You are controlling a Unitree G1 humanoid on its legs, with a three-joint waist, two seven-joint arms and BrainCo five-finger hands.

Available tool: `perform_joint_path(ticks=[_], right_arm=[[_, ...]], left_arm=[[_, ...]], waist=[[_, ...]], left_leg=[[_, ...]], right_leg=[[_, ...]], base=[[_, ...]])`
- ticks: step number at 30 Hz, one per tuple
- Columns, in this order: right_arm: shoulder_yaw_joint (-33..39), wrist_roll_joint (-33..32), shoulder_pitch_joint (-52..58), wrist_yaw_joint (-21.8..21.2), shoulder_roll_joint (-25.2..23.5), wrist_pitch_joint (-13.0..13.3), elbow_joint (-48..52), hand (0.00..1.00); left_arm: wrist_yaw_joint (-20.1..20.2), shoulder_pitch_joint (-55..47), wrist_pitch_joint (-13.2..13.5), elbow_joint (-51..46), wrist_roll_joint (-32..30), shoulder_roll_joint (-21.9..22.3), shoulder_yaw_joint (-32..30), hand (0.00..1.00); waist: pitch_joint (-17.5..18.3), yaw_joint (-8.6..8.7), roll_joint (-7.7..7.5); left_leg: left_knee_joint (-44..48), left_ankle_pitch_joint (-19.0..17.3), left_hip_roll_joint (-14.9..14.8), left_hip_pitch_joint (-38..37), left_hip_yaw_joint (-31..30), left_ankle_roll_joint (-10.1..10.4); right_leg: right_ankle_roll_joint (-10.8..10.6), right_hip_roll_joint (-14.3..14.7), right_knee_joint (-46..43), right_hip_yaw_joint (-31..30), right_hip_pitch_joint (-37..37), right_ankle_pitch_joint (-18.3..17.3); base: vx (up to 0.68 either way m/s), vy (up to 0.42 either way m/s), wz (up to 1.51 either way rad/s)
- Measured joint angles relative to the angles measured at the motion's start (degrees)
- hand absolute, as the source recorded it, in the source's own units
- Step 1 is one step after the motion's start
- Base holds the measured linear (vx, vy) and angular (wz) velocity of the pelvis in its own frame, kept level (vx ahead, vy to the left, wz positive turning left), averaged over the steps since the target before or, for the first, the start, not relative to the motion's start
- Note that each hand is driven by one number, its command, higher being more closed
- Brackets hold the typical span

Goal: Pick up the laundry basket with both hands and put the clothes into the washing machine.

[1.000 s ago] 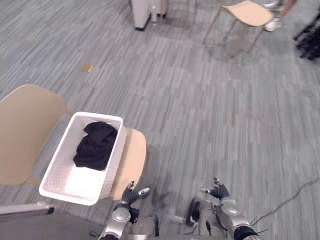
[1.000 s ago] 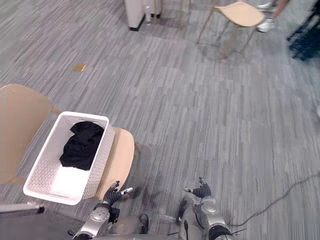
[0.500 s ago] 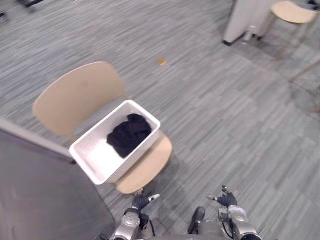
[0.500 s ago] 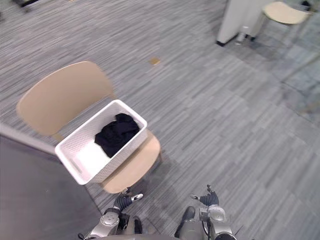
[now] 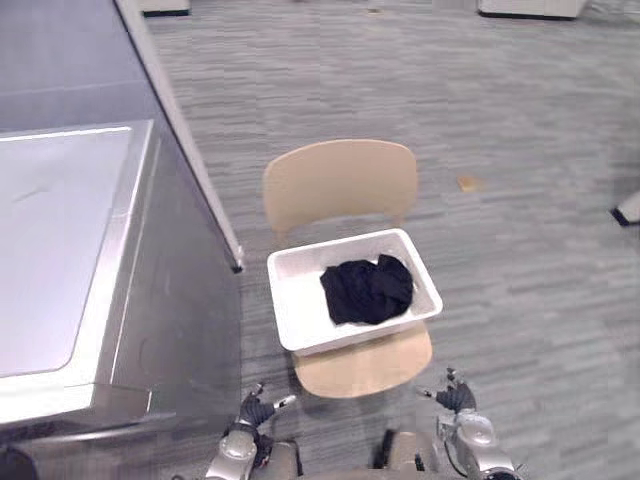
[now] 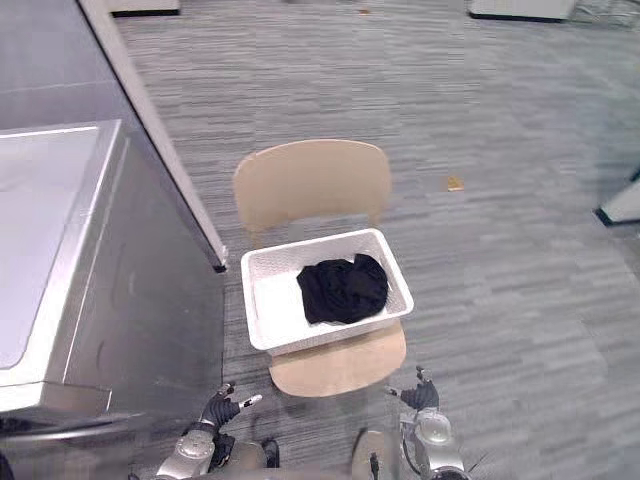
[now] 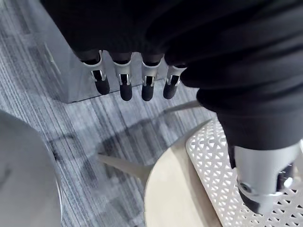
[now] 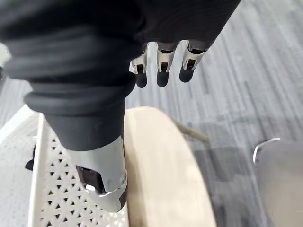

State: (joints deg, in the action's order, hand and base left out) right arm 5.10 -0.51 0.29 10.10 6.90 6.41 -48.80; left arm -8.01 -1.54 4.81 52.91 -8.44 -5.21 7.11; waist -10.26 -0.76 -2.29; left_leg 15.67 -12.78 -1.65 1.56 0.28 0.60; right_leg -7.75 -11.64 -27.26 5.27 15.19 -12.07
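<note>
A white perforated laundry basket [image 5: 290, 310] sits on the seat of a light wooden chair [image 5: 340, 185], with black clothes [image 5: 367, 291] bunched in its right half. A grey washing machine [image 5: 70, 250] with a pale top stands to the left of the chair. My left hand [image 5: 256, 411] hangs low, in front of the chair's left corner, fingers relaxed and holding nothing. My right hand [image 5: 456, 397] hangs low in front of the chair's right corner, also open. Both hands are apart from the basket. The wrist views show the basket wall [image 7: 222, 179] and the chair seat [image 8: 161, 165] just past my fingers.
A grey carpeted floor [image 5: 520, 120] stretches behind and to the right of the chair. A small tan scrap [image 5: 466, 183] lies on the floor right of the chair back. White furniture bases [image 5: 528, 8] stand at the far edge.
The camera has swung left, so the chair and basket now sit centred ahead with the washing machine in view at the left. Both hands stay low and open.
</note>
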Motion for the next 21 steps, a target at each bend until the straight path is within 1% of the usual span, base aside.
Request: perform_joint_path(ticks=[1,2,3,4,5,6,7,8,9,10,11,12,13,15,18,19,21], right_arm=[[0.3,0.3,0.2,0.1,-0.1,0.0,0.4,0.00],[1.6,0.9,0.5,0.4,-0.1,0.0,1.1,0.00],[3.5,1.7,0.5,1.9,1.1,-0.2,2.2,0.00],[3.6,1.9,0.4,2.4,1.4,-0.2,3.0,0.00],[3.6,2.8,0.6,2.7,1.7,-0.2,5.1,0.00],[3.5,3.8,1.1,3.3,1.6,-0.2,8.0,0.00],[3.5,5.8,2.9,3.9,1.5,-0.1,13.4,0.00],[3.5,6.5,3.6,4.1,1.5,-0.1,15.2,0.00],[3.6,9.3,5.1,4.5,1.5,0.0,19.5,0.00],[3.5,10.6,5.9,4.6,1.5,0.0,21.5,0.00],[3.5,12.3,7.0,4.7,1.5,0.1,24.8,0.00],[3.4,13.8,7.5,4.7,1.5,0.5,26.7,0.00],[3.3,15.0,7.8,4.7,1.6,0.8,27.5,0.00],[2.7,17.6,7.4,4.2,1.7,1.4,27.8,0.00],[-0.6,18.1,6.0,2.9,2.4,1.6,27.6,0.00],[-1.6,18.1,5.6,2.3,3.0,1.8,27.2,0.00],[-6.2,18.0,1.8,1.8,5.9,1.9,23.6,0.00]], left_arm=[[0.0,0.1,0.1,0.0,0.0,-0.1,0.0,0.00],[0.0,0.2,0.1,0.5,0.0,-0.5,-0.1,0.00],[-0.7,0.5,0.4,1.0,0.0,1.1,-0.1,0.00],[-0.9,0.4,0.6,1.0,0.0,1.6,-0.4,0.00],[-1.1,0.0,0.6,1.2,0.0,2.2,-0.6,0.00],[-1.0,-0.4,0.6,1.6,0.0,2.2,-0.7,0.00],[-1.0,-0.3,0.7,1.7,0.0,2.2,-1.2,0.00],[-1.1,-0.2,0.7,1.7,0.0,2.1,-1.3,0.00],[-1.1,-0.3,0.7,1.7,0.0,2.2,-2.1,0.00],[-1.1,-0.3,0.7,1.7,0.0,2.2,-2.5,0.00],[-1.1,-0.4,0.7,1.7,0.0,2.0,-2.8,0.00],[-1.0,-0.6,0.7,1.7,0.0,1.9,-2.8,0.00],[-1.0,-0.8,0.8,1.7,0.0,1.8,-2.8,0.00],[-1.0,-1.1,0.8,1.7,0.0,1.4,-2.8,0.00],[-0.9,-1.8,0.9,1.6,0.0,0.2,-2.6,0.00],[-0.9,-1.8,0.9,1.6,0.0,-0.1,-2.5,0.00],[-0.9,-1.8,1.2,1.6,0.0,-0.8,-2.2,0.00]], waist=[[0.3,-0.03,-0.58],[0.2,0.15,-0.68],[0.6,-0.06,1.59],[0.7,-0.19,2.09],[1.1,-0.12,3.31],[1.3,0.11,3.68],[1.5,-0.03,3.97],[1.6,-0.01,3.98],[1.7,0.01,3.52],[1.7,0.05,3.23],[1.8,0.01,2.57],[2.2,0.06,2.02],[2.3,0.04,1.80],[2.5,-0.11,1.59],[2.5,-0.16,1.59],[2.5,-0.09,1.60],[2.4,-0.31,1.60]], left_leg=[[-0.1,0.2,0.3,0.1,-0.4,0.4],[-0.5,0.3,1.2,0.0,-2.0,1.2],[-2.3,0.9,-0.6,-0.1,-3.5,2.6],[-3.0,1.1,-1.2,-0.1,-3.4,2.9],[-4.3,1.4,-2.5,-0.2,-3.3,3.4],[-5.6,2.1,-3.4,-0.4,-3.4,4.5],[-7.0,2.8,-4.4,-1.0,-3.3,5.5],[-7.4,2.9,-4.6,-1.3,-3.3,5.6],[-7.9,3.2,-5.4,-1.4,-3.3,5.9],[-7.9,3.4,-5.5,-1.4,-3.4,5.9],[-8.0,3.8,-5.7,-1.2,-3.4,6.1],[-8.1,4.4,-5.6,-0.9,-3.4,6.2],[-8.1,4.6,-5.5,-0.6,-3.4,6.2],[-8.1,5.0,-5.3,0.0,-3.4,6.3],[-8.2,5.1,-5.4,1.2,-4.1,6.2],[-8.3,5.2,-5.4,1.7,-4.5,6.0],[-9.3,5.6,-5.4,2.7,-4.8,5.8]], right_leg=[[0.0,0.6,3.6,-1.1,-0.1,2.0],[0.4,0.7,6.8,-2.3,0.2,7.6],[1.0,1.5,8.0,-0.5,-0.8,8.0],[1.4,2.1,9.2,-0.2,-1.0,8.3],[2.0,3.4,11.0,0.3,-1.4,9.1],[2.4,4.4,12.7,0.9,-2.0,9.8],[3.1,5.7,15.1,1.3,-3.1,10.9],[3.2,6.1,15.9,1.5,-3.6,11.2],[3.5,6.9,17.9,1.9,-4.5,12.1],[3.6,7.1,19.1,2.1,-5.1,12.7],[3.8,7.5,21.4,2.2,-6.0,13.9],[3.9,7.6,23.5,2.4,-6.7,15.1],[3.9,7.6,25.0,2.5,-7.3,15.8],[4.1,7.8,28.6,2.7,-8.6,18.1],[4.3,7.9,31.6,3.7,-9.5,20.1],[4.5,7.9,31.9,4.1,-9.4,20.4],[4.6,7.9,32.9,5.1,-9.0,21.3]], base=[[0.13,-0.182,0.92],[0.15,-0.195,0.69],[0.18,-0.245,0.53],[0.14,-0.194,0.16],[0.12,-0.178,-0.07],[0.10,-0.149,-0.07],[0.09,-0.132,-0.03],[0.07,-0.100,-0.03],[0.04,-0.055,0.00],[0.03,-0.045,0.03],[0.00,-0.025,0.04],[-0.01,-0.017,0.05],[-0.03,-0.009,0.08],[-0.05,0.000,0.06],[-0.10,0.008,0.14],[-0.13,-0.011,0.25],[-0.14,-0.019,0.23]])
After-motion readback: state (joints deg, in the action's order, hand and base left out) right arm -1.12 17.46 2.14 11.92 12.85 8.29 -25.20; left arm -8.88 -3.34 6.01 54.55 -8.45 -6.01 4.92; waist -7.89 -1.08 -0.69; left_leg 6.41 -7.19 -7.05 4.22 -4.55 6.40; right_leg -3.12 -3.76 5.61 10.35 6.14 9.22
